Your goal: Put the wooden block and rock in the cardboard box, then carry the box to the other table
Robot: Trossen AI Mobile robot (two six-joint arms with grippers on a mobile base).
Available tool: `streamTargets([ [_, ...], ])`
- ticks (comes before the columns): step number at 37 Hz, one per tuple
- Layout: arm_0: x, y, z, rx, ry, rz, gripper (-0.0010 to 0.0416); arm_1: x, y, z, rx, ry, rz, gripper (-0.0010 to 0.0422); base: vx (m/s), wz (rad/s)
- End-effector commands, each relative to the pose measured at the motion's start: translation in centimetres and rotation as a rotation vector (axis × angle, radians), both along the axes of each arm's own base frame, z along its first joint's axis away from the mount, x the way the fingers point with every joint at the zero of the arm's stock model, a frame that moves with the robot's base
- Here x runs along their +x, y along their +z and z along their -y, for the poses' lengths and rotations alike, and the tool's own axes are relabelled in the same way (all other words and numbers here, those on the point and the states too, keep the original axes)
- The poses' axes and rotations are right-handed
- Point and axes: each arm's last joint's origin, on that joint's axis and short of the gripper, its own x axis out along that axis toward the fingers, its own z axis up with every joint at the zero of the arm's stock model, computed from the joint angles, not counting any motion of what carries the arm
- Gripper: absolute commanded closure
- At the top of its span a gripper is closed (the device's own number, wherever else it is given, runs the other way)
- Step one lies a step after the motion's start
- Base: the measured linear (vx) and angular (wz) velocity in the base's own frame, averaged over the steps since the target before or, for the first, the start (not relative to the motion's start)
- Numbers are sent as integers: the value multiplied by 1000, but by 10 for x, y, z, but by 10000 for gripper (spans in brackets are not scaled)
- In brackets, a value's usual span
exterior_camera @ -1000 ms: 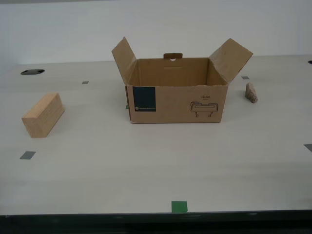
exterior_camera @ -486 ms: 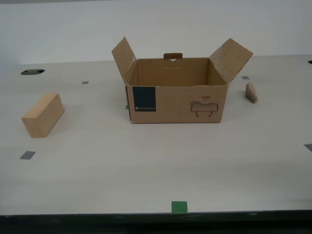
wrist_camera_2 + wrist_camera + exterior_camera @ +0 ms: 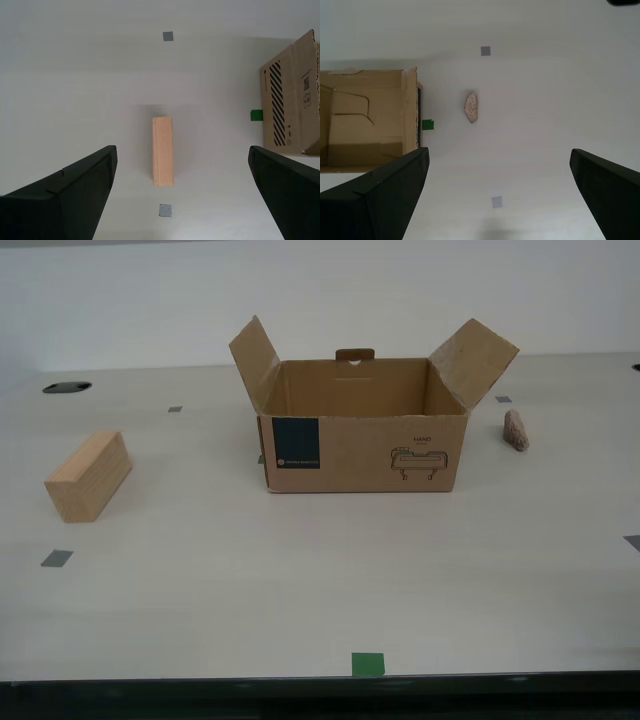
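The cardboard box [image 3: 362,440] stands open in the middle of the pale table, side flaps up, navy label on its front. The wooden block [image 3: 88,476] lies on the table toward the exterior view's left; the rock [image 3: 515,430] sits beyond the box toward the exterior view's right. My second gripper [image 3: 182,192] hangs open high above the wooden block [image 3: 162,151], fingers wide apart, the box [image 3: 291,110] beside it. My first gripper [image 3: 500,195] hangs open high above the table near the rock [image 3: 471,107] and the box [image 3: 367,122]. Neither arm shows in the exterior view. The other table is out of view.
Small grey tape squares [image 3: 56,558] dot the table, and a green tape mark [image 3: 367,664] sits at its near edge. A dark oval opening [image 3: 66,387] lies at the far side on the exterior view's left. A white wall stands behind the table.
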Motion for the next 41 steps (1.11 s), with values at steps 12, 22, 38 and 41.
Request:
streamTargets([
  [12, 39, 0, 0, 6, -14, -80, 13, 0, 0, 0, 3, -3, -3, 53, 0, 0],
  [22, 58, -8, -1, 11, -13, -115, 12, -2, -1, 0, 3, -2, -28, 53, 0, 0],
  [38, 69, -21, -2, 10, -9, -144, 12, 31, -37, 0, 11, -18, -202, 53, 0, 0],
  [41, 69, -21, -3, 10, -8, -144, 12, 39, -46, 0, 15, -28, -240, 53, 0, 0],
])
